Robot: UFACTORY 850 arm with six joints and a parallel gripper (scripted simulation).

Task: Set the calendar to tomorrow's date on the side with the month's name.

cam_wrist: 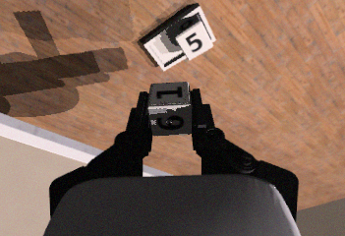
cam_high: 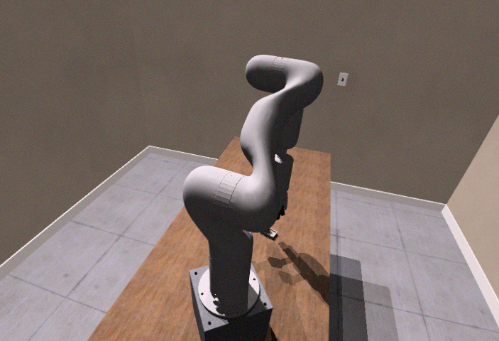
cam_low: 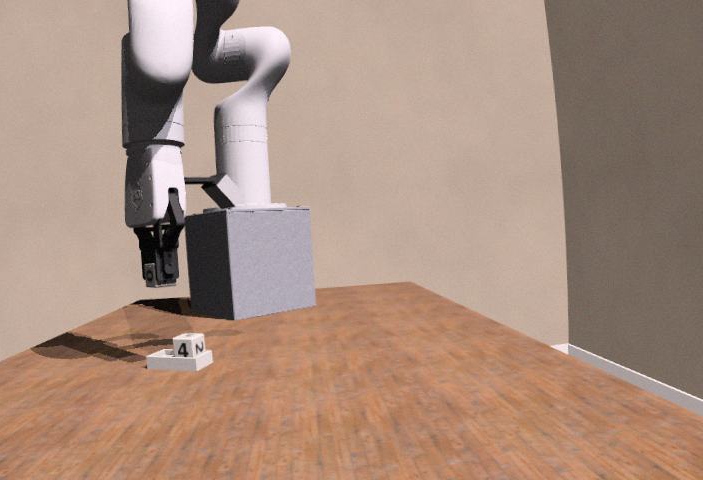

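Note:
My gripper (cam_wrist: 170, 103) is shut on a white number cube (cam_wrist: 169, 109) and holds it well above the table. The cube shows a 1 on its far face and a 6 or 9 on the face toward the wrist camera. In the exterior view the gripper (cam_low: 158, 270) hangs in front of the robot's base, above and behind the tray. The white tray (cam_low: 179, 360) lies flat on the table with one cube (cam_low: 188, 345) (cam_wrist: 195, 42) standing in it, showing a 4 toward that camera and a 5 on top. The tray's other place (cam_wrist: 166, 45) is empty. In the top view the arm hides the gripper.
The grey base block (cam_low: 250, 260) of the robot stands just behind and to the right of the gripper. The table's edge (cam_wrist: 42, 140) runs close below the gripper in the wrist view. A corner of the tray (cam_high: 272, 232) peeks out beside the arm.

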